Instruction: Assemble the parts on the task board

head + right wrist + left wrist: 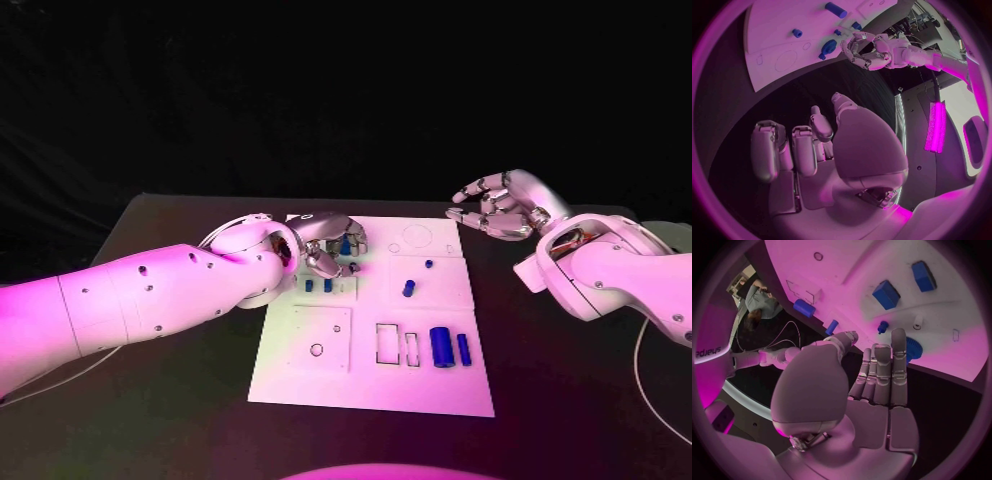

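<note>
Flat white rectangular task board [325,385] lying mid-table, under and just ahead of the silver left hand [329,248]. Holds several small blue parts: a round blue gear-shaped piece [912,348] right at the left hand's fingertips [899,336], touching or nearly so, cannot tell which; two blue rectangular blocks [886,294] standing farther out beyond those fingers; a small blue peg [882,327] upright between the gear and the blocks. Two blue cylinders [443,347] resting side by side nearer the robot, beside outlined rectangular recesses [389,343]. Left hand extended over the board's far left corner, fingers bent and close together, nothing grasped. Silver right hand [498,207] raised off the board's far right corner, well apart from every part, fingers curled inward on nothing. No readable writing on the board; partial lettering on the left arm's casing, too distorted to read.
</note>
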Controlling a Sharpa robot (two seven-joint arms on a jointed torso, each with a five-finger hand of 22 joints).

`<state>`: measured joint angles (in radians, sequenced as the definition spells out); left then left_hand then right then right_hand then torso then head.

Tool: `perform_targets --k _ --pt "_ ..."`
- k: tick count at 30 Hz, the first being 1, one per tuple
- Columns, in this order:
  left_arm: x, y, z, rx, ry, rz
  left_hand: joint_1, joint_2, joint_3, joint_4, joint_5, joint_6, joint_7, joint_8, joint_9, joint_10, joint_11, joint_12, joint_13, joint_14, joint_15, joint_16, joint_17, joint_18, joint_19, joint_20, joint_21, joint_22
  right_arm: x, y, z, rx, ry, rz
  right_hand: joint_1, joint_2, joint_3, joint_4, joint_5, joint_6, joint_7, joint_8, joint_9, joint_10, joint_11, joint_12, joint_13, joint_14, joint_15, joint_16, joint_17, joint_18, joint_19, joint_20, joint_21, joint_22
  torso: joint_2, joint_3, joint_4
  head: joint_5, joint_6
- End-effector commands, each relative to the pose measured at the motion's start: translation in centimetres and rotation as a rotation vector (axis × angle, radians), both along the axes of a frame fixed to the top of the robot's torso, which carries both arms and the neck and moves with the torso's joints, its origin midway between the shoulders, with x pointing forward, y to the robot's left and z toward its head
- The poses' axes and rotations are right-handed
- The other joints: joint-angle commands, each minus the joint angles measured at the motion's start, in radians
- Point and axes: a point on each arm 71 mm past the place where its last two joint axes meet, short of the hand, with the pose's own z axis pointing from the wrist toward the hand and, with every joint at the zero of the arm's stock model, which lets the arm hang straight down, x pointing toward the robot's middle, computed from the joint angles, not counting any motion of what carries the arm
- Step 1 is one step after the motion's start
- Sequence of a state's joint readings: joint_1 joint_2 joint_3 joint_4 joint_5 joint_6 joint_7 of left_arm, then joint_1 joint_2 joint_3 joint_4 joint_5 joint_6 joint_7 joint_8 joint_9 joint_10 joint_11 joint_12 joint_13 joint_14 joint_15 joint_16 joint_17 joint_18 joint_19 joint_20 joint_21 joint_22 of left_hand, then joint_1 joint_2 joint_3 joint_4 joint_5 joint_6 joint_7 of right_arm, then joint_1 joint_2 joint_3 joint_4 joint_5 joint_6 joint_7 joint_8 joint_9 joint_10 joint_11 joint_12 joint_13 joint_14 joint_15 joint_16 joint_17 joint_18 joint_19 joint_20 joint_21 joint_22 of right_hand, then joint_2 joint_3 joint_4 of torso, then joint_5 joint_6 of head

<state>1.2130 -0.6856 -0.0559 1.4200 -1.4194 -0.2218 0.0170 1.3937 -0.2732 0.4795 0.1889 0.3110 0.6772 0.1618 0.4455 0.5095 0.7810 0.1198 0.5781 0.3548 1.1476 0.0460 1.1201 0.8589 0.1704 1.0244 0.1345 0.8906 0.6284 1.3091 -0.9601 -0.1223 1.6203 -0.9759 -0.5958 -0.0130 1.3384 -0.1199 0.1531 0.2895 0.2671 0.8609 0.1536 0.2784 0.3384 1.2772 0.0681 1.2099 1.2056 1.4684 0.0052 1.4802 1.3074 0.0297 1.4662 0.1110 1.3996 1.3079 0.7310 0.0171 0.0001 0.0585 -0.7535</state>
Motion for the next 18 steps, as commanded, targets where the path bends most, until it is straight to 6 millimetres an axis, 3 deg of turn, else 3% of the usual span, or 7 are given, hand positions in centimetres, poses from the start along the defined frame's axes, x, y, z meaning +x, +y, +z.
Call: perform_targets --k 1,11,18 --pt "-0.1 -0.6 -0.1 0.081 -0.101 -0.064 0.009 -0.002 -0.01 0.001 -0.003 0.013 0.003 -0.009 -0.013 -0.002 0.0 -0.006 -0.012 0.014 0.0 0.022 0.009 0.014 0.011 0.0 0.009 0.006 -0.1 0.2 0.0 -0.013 -0.015 0.019 -0.006 -0.001 -0.004 -0.002 0.005 -0.006 0.002 0.004 -0.001 -0.009 0.003 -0.008 -0.003 0.054 -0.008 -0.003 0.053 0.013 0.012 -0.008 -0.004 0.168 0.001 -0.0005 0.0001 -0.002 0.001" --pt "0.3 -0.9 -0.9 0.177 -0.096 -0.021 0.027 0.004 -0.026 0.006 -0.001 0.056 0.003 -0.019 -0.052 0.004 -0.004 -0.006 -0.047 0.073 -0.003 0.109 0.059 0.005 0.051 -0.002 0.077 0.074 -0.1 0.3 0.0 -0.016 -0.015 0.021 -0.006 -0.001 -0.004 -0.002 0.005 -0.006 0.002 0.004 -0.001 -0.009 0.003 -0.009 -0.004 0.053 -0.008 -0.004 0.051 0.013 0.011 -0.008 -0.006 0.167 0.0 0.0004 0.0002 -0.007 -0.002" --pt "0.5 -1.0 -1.1 0.212 -0.081 -0.001 0.04 0.011 -0.018 0.004 0.001 0.064 0.0 -0.025 -0.064 0.002 -0.005 -0.008 -0.058 0.076 -0.004 0.121 0.054 0.004 0.055 -0.002 0.093 0.09 -0.1 0.3 0.0 -0.017 -0.014 0.022 -0.006 -0.001 -0.004 -0.002 0.005 -0.006 0.002 0.004 -0.001 -0.009 0.003 -0.009 -0.004 0.053 -0.008 -0.004 0.051 0.013 0.011 -0.008 -0.006 0.167 -0.001 0.0005 0.0021 -0.007 -0.003"
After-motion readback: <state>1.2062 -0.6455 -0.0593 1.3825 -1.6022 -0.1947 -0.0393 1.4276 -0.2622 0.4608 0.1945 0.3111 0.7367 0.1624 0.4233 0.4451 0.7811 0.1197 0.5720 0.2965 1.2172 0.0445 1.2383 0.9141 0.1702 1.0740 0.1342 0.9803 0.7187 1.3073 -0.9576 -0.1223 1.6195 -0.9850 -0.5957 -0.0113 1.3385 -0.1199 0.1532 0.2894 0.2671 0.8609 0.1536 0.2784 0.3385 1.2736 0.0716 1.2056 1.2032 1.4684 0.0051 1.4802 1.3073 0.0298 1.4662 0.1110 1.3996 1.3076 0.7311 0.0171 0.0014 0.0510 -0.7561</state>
